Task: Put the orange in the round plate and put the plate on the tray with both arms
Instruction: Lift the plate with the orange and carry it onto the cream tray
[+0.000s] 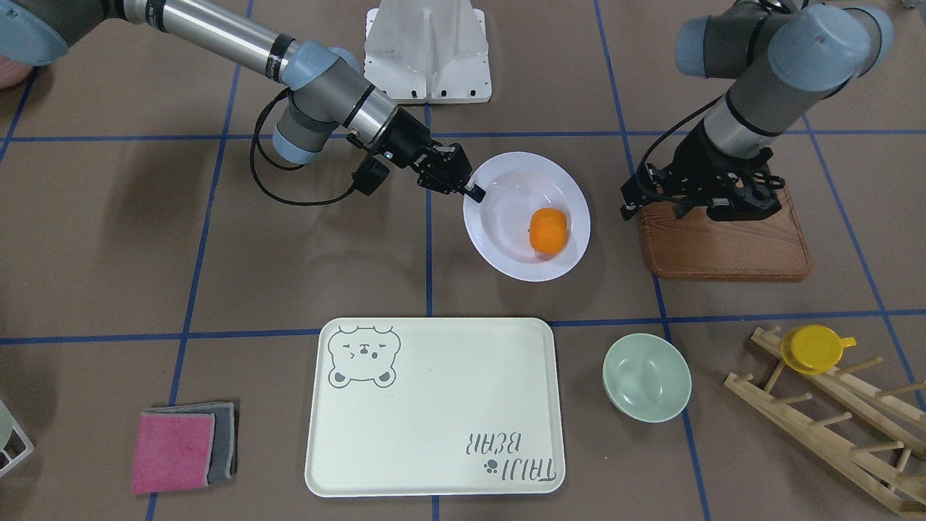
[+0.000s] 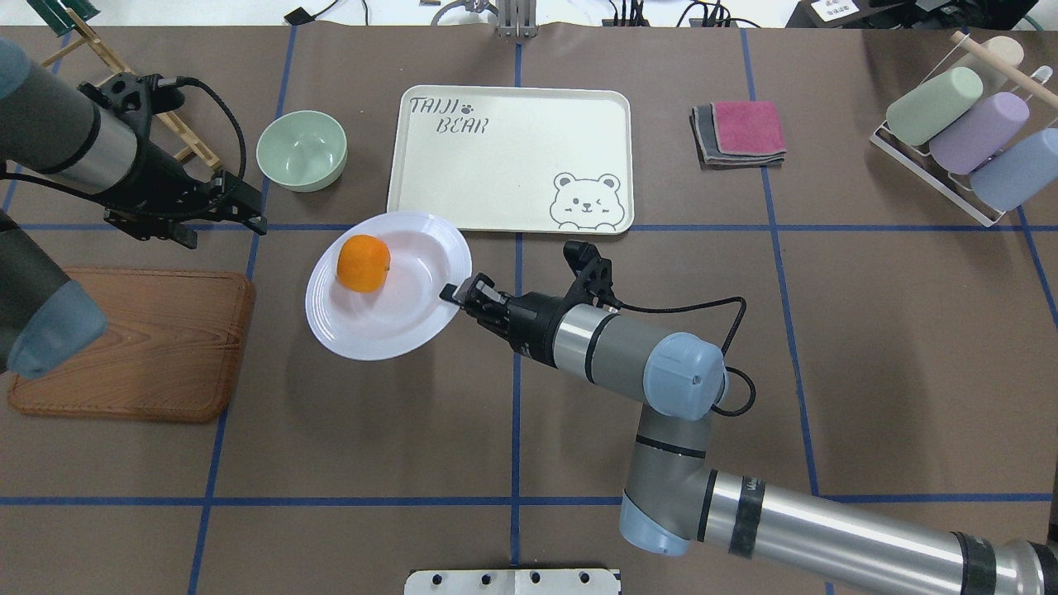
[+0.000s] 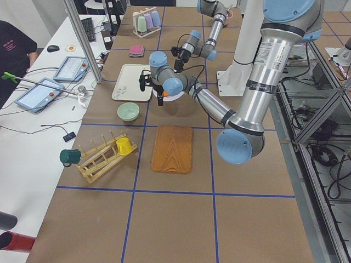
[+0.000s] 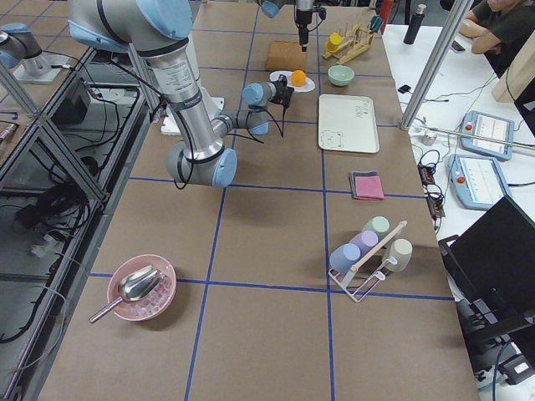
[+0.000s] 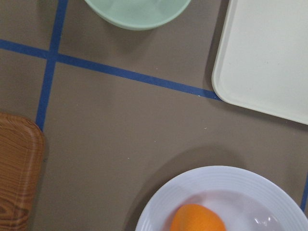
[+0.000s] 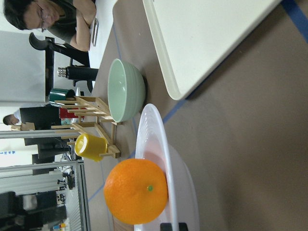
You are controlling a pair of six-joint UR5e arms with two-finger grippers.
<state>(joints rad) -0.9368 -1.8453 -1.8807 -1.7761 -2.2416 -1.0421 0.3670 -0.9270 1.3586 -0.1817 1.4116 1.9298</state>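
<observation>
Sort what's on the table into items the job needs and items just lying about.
Job: orange, round plate, tray, right end effector on the plate's rim, left end effector.
Lying about: green bowl, wooden board, yellow cup, wooden rack, folded cloths, pastel cups, pink bowl.

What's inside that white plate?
One orange, sitting off-centre in the hollow of the plate; the rest of the hollow is bare. The patch beneath the orange is covered, so nothing can be told there.

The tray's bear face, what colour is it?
Grey lines on the cream tray; clearest in the overhead view.
</observation>
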